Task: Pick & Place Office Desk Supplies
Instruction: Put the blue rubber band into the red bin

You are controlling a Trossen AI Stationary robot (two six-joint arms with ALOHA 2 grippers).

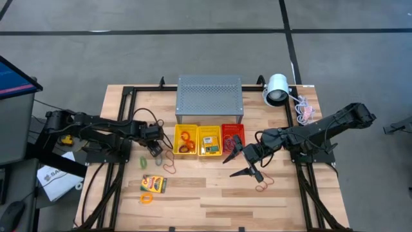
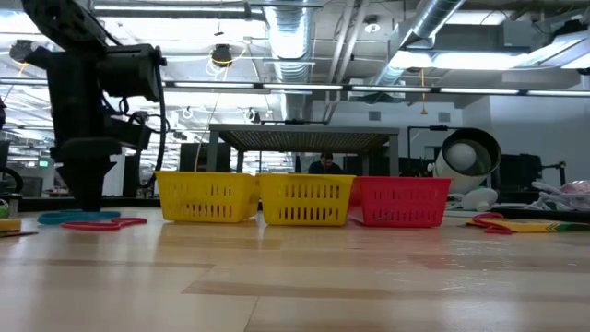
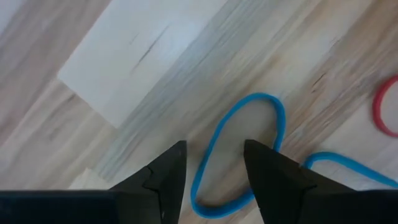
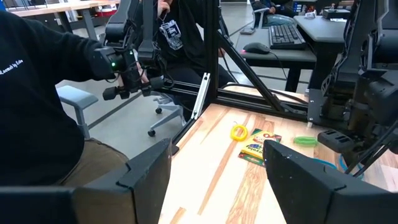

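A blue band loop [image 3: 249, 106] lies flat on the wooden table. My left gripper [image 3: 214, 149] points down over it, open, one finger on each side of the loop's near strand [image 3: 204, 163], with a gap on both sides. In the high view this gripper [image 1: 155, 151] is left of the baskets. Nearby lie a green band [image 1: 144, 162], an orange band [image 1: 169, 165], a yellow-and-green card box [image 1: 154, 185] and a yellow loop [image 1: 147, 198]. My right gripper [image 1: 241, 164] hangs open above the table in front of the red basket, holding nothing.
Two yellow baskets [image 1: 187, 140] [image 1: 210, 140] and a red basket [image 1: 233, 136] stand in a row before the grey perforated box [image 1: 209, 98]. A white lamp [image 1: 277, 90] is at the far right and a red band [image 1: 262, 187] lies near the right arm. People sit beyond the table.
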